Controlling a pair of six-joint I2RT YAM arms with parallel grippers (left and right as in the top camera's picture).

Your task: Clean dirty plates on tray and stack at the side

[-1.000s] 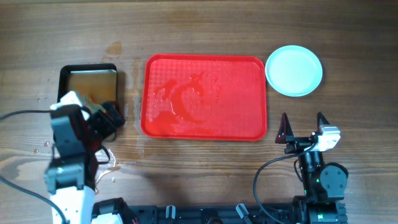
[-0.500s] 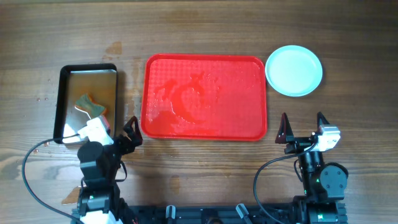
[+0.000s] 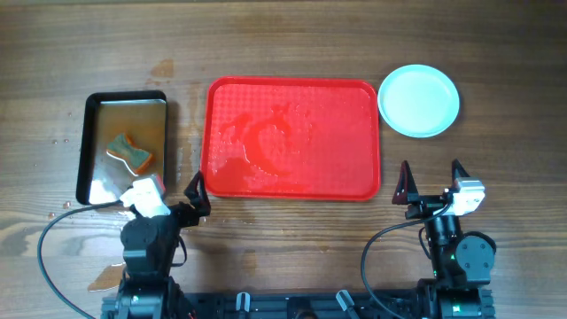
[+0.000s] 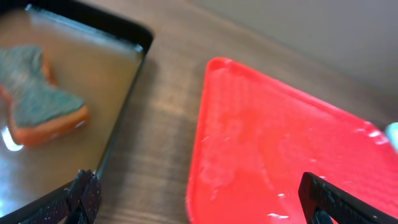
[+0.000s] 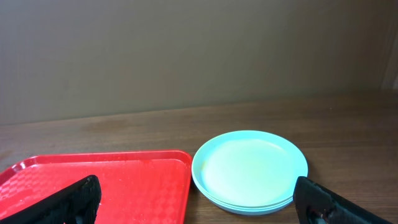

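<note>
The red tray (image 3: pixel 292 137) lies in the middle of the table with no plates on it, only a wet film; it also shows in the left wrist view (image 4: pixel 280 162) and the right wrist view (image 5: pixel 99 180). The pale blue plates (image 3: pixel 418 99) sit stacked right of the tray, seen as a stack in the right wrist view (image 5: pixel 250 168). My left gripper (image 3: pixel 170 197) is open and empty near the tray's front left corner (image 4: pixel 199 202). My right gripper (image 3: pixel 431 180) is open and empty, in front of the stack (image 5: pixel 199 202).
A black-rimmed metal pan (image 3: pixel 97 111) with brownish water stands left of the tray, holding an orange and grey sponge (image 3: pixel 130 151), also in the left wrist view (image 4: pixel 37 93). Water spots lie on the wood near the left arm.
My left arm has drawn back from the pan toward the front edge, leaving the sponge in the pan. The right arm has not moved.
</note>
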